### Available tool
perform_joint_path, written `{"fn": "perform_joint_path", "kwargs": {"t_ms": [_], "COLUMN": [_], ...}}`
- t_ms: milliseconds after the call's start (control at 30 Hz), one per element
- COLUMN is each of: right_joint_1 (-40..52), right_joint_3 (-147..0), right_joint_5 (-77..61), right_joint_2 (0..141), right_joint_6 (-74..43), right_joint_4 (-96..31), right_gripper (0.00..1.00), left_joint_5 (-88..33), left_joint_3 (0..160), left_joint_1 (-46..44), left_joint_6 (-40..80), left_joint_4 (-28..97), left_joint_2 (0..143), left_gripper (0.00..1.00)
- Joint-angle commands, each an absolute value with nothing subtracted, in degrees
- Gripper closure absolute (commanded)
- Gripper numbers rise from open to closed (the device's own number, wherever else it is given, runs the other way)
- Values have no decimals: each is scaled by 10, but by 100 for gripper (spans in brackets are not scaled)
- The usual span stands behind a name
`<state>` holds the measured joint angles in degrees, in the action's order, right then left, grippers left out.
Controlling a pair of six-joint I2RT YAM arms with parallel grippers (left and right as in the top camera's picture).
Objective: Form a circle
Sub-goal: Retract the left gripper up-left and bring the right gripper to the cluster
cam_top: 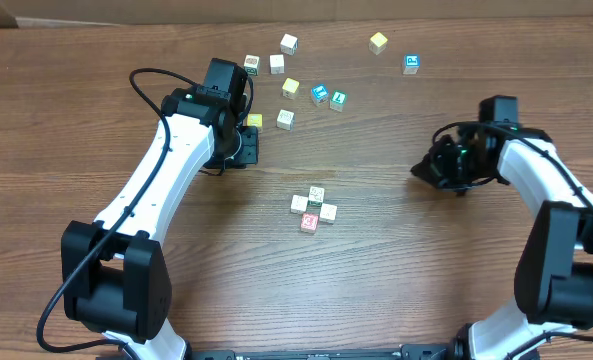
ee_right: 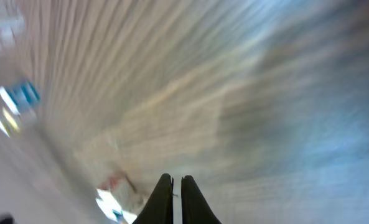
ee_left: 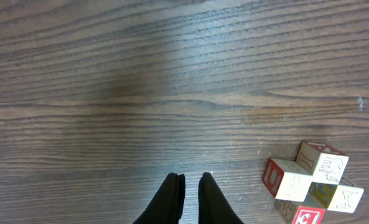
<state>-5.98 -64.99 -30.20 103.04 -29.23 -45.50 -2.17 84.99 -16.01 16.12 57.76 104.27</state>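
The circle point(cam_top: 314, 208) is a tight clump of small cream picture cubes at the table's middle, with a red-printed cube point(cam_top: 309, 222) on its near side. In the left wrist view the clump point(ee_left: 295, 180) sits at the lower right, and its red-printed cube point(ee_left: 307, 216) is cut by the frame edge. My left gripper point(cam_top: 248, 148) hovers up and to the left of the clump. Its tips point(ee_left: 191, 179) are nearly together over bare wood with nothing between them. My right gripper point(cam_top: 421, 172) is well to the right of the clump, shut and empty point(ee_right: 177, 180). The right wrist view is blurred.
Loose cubes lie scattered along the far side: a white one point(cam_top: 289, 43), a yellow one point(cam_top: 378, 42), blue-faced ones point(cam_top: 411, 64) point(cam_top: 320, 93), and a yellow one point(cam_top: 255, 120) close to my left gripper. The table is brown wood.
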Motion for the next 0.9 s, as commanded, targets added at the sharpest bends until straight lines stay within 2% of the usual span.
{"fn": "perform_joint_path", "kwargs": {"t_ms": [0,167,300,467,600,767,867], "right_joint_1": [-14,78,182,274,327,354,353], "right_joint_3": [-668,-668,-668,-668,-668,-668,-668], "right_joint_5": [-263,-119,-9,27,64,83,74], "right_joint_2": [925,814,782,818,859,919,957], "right_joint_6": [-270,-322,-391,-446,-474,-480,-480], "right_joint_4": [-474,-494,-516,-516,-512,-511,-512], "right_gripper": [96,96,96,94,91,87,88], "left_joint_5": [-11,-13,-15,-17,-20,-26,-35], "left_joint_3": [852,852,852,852,852,852,852], "left_joint_1": [-153,-149,-149,-136,-130,-130,-133], "left_joint_6": [158,170,170,169,169,169,169], "left_joint_4": [571,553,538,536,535,531,531], "left_joint_2": [1038,1050,1077,1104,1106,1106,1107], "left_gripper": [93,94,95,96,92,94,95]}}
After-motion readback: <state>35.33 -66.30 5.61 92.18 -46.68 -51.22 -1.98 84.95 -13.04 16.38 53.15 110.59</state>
